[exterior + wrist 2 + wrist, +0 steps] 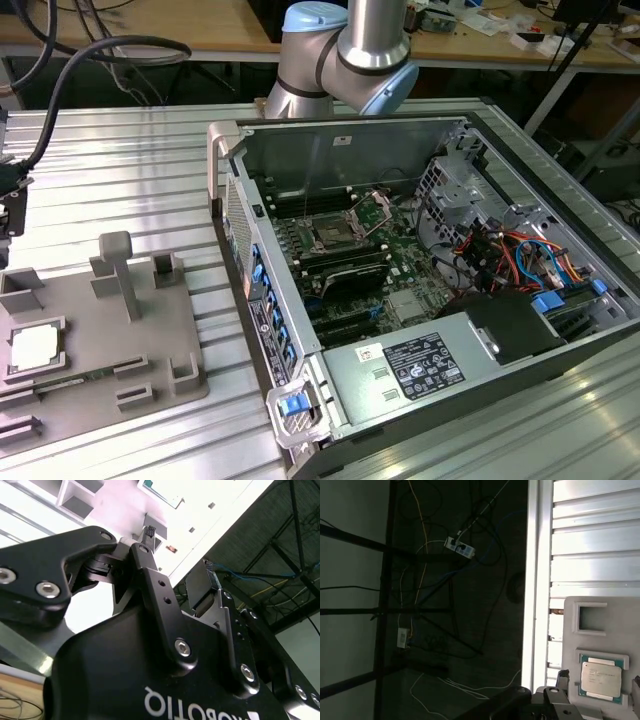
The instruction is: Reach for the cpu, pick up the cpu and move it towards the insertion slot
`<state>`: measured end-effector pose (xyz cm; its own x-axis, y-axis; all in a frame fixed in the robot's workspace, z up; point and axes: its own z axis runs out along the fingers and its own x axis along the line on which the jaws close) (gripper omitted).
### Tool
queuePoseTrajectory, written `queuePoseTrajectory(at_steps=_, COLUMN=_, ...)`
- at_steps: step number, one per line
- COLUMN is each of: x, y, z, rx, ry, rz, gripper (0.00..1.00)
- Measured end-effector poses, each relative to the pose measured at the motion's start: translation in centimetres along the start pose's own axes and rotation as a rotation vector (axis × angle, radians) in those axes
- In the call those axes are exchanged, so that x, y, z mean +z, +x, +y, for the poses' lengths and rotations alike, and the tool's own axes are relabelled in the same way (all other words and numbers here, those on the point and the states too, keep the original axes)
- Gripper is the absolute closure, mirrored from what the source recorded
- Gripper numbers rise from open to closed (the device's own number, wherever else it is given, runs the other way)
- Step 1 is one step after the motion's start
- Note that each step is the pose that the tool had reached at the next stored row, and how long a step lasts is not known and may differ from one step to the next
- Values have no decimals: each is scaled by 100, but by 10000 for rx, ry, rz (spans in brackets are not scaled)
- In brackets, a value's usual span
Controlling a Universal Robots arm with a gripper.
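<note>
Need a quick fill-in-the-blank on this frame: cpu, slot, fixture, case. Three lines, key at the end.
1. The cpu lies in a recess of the ____ fixture.
2. The slot sits ____ the open case.
3. The fixture stands to the exterior view's ____ of the case.

Missing words: grey; inside; left.
</note>
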<state>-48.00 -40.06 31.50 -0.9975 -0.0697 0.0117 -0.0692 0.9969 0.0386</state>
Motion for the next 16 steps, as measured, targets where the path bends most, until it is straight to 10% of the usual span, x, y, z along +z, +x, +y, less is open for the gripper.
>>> queuePoseTrajectory(at_steps=16, x=100, y=-1, z=-7, rx=0, ry=-18, rz=-1, gripper=47)
